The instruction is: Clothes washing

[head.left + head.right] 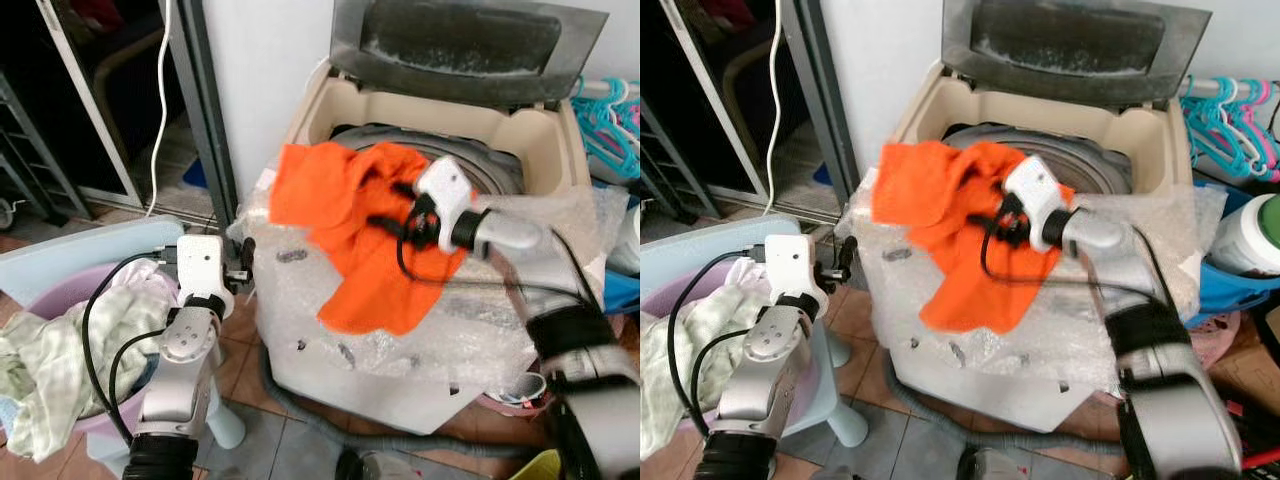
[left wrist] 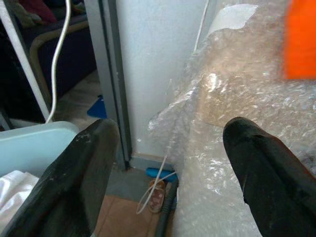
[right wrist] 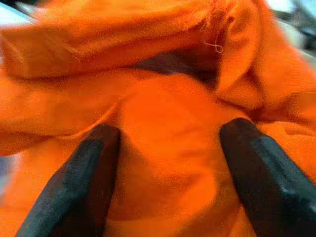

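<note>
Draping over the front rim of the washing machine, the orange cloth hung down its bubble-wrapped front. The right gripper pressed into the cloth, its 2 fingers spread wide. The left gripper hovered, jaws wide apart and empty, beside the laundry basket.

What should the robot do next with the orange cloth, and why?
Probably close the right gripper on the orange cloth. Its fingers are open with a bulge of cloth between them, and the cloth hangs over the front edge of the washing machine, not down in the drum.
</note>
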{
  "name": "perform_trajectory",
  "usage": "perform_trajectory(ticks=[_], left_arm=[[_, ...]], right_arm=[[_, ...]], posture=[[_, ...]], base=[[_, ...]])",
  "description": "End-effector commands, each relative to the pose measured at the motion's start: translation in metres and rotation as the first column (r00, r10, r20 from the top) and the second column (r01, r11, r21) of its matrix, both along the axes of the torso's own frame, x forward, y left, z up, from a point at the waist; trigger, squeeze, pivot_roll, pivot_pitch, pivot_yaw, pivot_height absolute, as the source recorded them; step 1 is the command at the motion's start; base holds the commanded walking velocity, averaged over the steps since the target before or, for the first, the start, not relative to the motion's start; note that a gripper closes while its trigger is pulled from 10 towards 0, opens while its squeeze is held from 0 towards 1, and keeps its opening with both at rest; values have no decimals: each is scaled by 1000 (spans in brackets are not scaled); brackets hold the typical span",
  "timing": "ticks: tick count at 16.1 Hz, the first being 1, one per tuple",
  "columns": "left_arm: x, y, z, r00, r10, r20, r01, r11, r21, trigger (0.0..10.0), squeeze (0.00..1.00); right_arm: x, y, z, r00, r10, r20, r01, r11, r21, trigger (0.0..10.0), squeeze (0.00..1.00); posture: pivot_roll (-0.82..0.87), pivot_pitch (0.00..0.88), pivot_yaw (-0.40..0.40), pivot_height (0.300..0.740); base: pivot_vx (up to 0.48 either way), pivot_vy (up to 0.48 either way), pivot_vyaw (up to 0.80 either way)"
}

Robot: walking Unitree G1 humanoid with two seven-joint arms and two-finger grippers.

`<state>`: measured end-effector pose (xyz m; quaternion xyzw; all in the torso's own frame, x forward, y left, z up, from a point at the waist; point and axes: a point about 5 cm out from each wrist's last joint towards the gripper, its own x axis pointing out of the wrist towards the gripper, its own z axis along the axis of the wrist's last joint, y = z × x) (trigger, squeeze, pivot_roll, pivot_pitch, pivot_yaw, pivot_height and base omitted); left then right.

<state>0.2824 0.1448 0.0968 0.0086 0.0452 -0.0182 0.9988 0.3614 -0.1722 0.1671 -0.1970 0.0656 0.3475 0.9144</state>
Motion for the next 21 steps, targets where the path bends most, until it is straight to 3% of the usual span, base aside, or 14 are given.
perform_trajectory(ticks=[1, 4, 5, 6, 7, 9, 12, 13, 14, 15, 16, 17, 19, 21], left_arm=[[1, 1, 1, 1000, 0, -2, 0, 1000, 12, 10000, 0], [1, 2, 1, 1000, 1, -2, -1, 1000, 13, 10000, 0], [1, 2, 1, 1000, 1, -2, -1, 1000, 14, 10000, 0], [1, 2, 1, 1000, 1, -1, -1, 1000, 16, 10000, 0], [1, 3, 1, 1000, 3, -1, -3, 1000, 18, 10000, 0], [1, 3, 1, 1000, 4, -2, -4, 1000, 20, 10000, 0], [1, 3, 2, 1000, 0, -1, 0, 1000, 23, 10000, 0], [1, 4, 2, 1000, 3, 0, -3, 1000, 24, 10000, 0], [1, 4, 2, 1000, 7, -1, -7, 1000, 25, 10000, 0], [1, 5, 2, 1000, 9, -1, -9, 1000, 26, 10000, 0], [2, 5, 2, 1000, 9, 0, -9, 1000, 27, 10000, 0], [2, 5, 2, 1000, 8, 0, -8, 1000, 27, 10000, 0], [3, 4, 2, 1000, 1, 1, -1, 1000, 26, 10000, 0], [4, 2, 3, 1000, -8, 11, 8, 1000, 24, 10000, 0]], right_arm=[[6, -30, -5, 982, -186, -13, 185, 981, -64, 10000, 1000], [16, -68, -1, 865, -501, -2, 501, 865, -28, 10000, 1000], [18, -87, 5, 769, -639, 2, 638, 769, 28, 10000, 1000], [17, -110, 17, 626, -780, 16, 772, 622, 133, 10000, 1000], [16, -120, 28, 566, -823, 45, 805, 564, 184, 10000, 1000], [17, -124, 43, 531, -842, 91, 804, 535, 258, 10000, 1000], [21, -104, 57, 591, -787, 176, 713, 612, 341, 10000, 1000], [19, -83, 61, 662, -711, 238, 606, 694, 388, 10000, 976], [14, -68, 62, 714, -641, 281, 515, 753, 410, 10000, 545], [9, -58, 62, 748, -593, 298, 447, 782, 434, 10000, 408], [2, -41, 60, 820, -480, 312, 334, 844, 420, 10000, 388], [-6, -24, 52, 902, -317, 292, 204, 911, 359, 10000, 204], [-10, -19, 30, 957, -209, 201, 152, 952, 266, 10000, 0], [-7, -34, 2, 958, -272, 92, 259, 957, 128, 10000, 0]], posture=[[-48, 0, -15, 740], [-49, 0, -13, 740], [-47, 0, -12, 740], [-44, 0, -11, 740], [-46, 0, -10, 740], [-48, 0, -9, 740], [-48, 0, -8, 740], [-48, 0, -8, 740], [-47, 0, -9, 740], [-46, 0, -10, 740], [-46, 0, -10, 740], [-51, 0, -8, 740], [-54, 0, -8, 740], [-47, 0, -12, 740]], base=[[0, 0, 0], [0, 0, 0], [0, 0, 0], [0, 0, 0], [0, 0, 0], [0, 0, 0], [0, 0, 0], [0, 0, 0], [0, 0, 0], [0, 0, 0], [0, 0, 0], [0, 0, 0], [0, 0, 0], [0, 0, 0]])
